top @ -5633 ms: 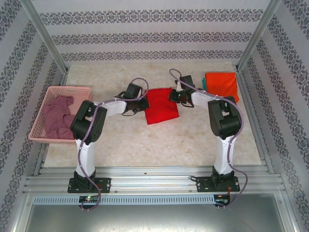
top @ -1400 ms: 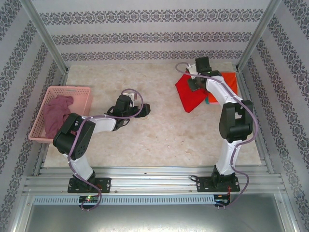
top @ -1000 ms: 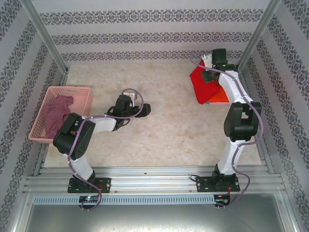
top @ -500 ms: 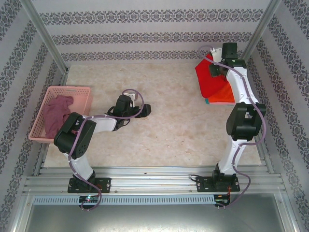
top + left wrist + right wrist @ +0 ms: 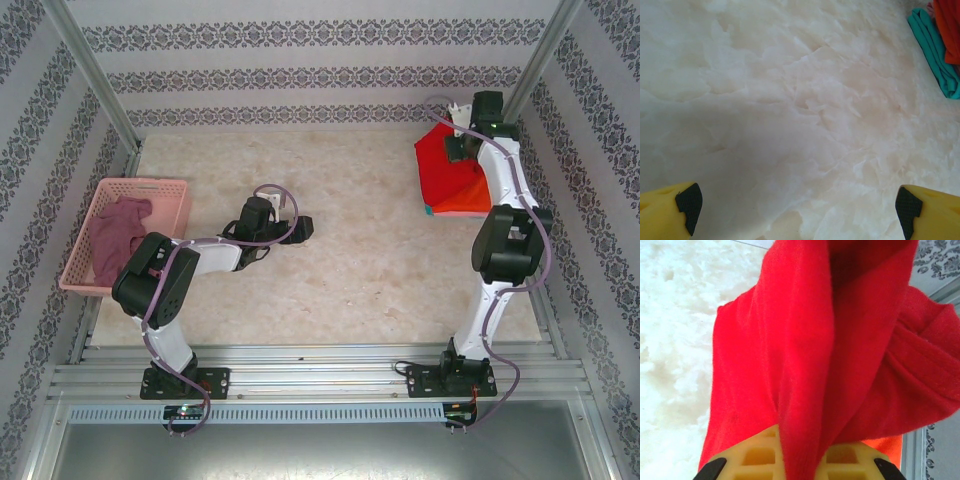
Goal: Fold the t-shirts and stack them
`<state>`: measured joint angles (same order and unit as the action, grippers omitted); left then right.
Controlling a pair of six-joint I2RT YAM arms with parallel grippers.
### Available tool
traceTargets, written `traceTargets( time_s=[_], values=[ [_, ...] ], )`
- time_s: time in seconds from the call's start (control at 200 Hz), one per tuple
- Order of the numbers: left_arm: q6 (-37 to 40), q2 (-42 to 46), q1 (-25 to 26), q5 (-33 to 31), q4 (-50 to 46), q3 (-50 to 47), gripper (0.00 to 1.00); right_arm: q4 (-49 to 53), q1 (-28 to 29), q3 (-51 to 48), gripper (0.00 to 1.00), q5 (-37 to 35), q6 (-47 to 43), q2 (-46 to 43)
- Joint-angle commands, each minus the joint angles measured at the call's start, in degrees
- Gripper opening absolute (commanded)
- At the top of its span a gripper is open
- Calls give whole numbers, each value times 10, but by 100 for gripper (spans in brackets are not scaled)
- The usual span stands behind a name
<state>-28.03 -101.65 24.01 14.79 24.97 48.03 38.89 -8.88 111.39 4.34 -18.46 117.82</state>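
Right gripper (image 5: 800, 462) is clamped on the red t-shirt (image 5: 805, 340). On its wrist cam I can see the cloth pinched between the yellow fingers (image 5: 757, 455) and bunching away from them in thick folds. From the top cam, that arm is stretched out to the far right corner of the table (image 5: 350, 260). The red shirt drapes from the gripper and overlaps the orange t-shirt (image 5: 472, 200), which lies flat by the right edge. Honestly can't tell whether the red one is resting on it or hanging just above. A thin sliver of the teal t-shirt (image 5: 428, 209) pokes out from under the orange one at its near left corner.

Left gripper (image 5: 300, 228) is spread wide, sitting low over the bare table around the middle and pointing right. Its wrist cam has the two fingertips way apart at the bottom corners with marble between them. The teal shirt's folded edge is up in the top right corner with orange-red cloth on it.

The mauve t-shirt (image 5: 118, 240) is crumpled in the pink basket (image 5: 140, 183) at the table's left edge, well apart from both grippers.
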Motion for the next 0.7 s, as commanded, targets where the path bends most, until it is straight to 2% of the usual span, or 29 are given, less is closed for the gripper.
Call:
traceTargets(
  time_s=[0.0, 0.39, 0.694],
  values=[
    [1, -9, 2, 9, 25, 16, 100, 4, -13, 22, 0, -9, -17, 14],
    [-4, -8, 2, 13, 25, 15, 100, 21, -39, 72, 0, -16, -10, 73],
    [-7, -7, 2, 15, 29, 13, 100, 38, -47, 89, 0, -104, 15, 113]
  ],
)
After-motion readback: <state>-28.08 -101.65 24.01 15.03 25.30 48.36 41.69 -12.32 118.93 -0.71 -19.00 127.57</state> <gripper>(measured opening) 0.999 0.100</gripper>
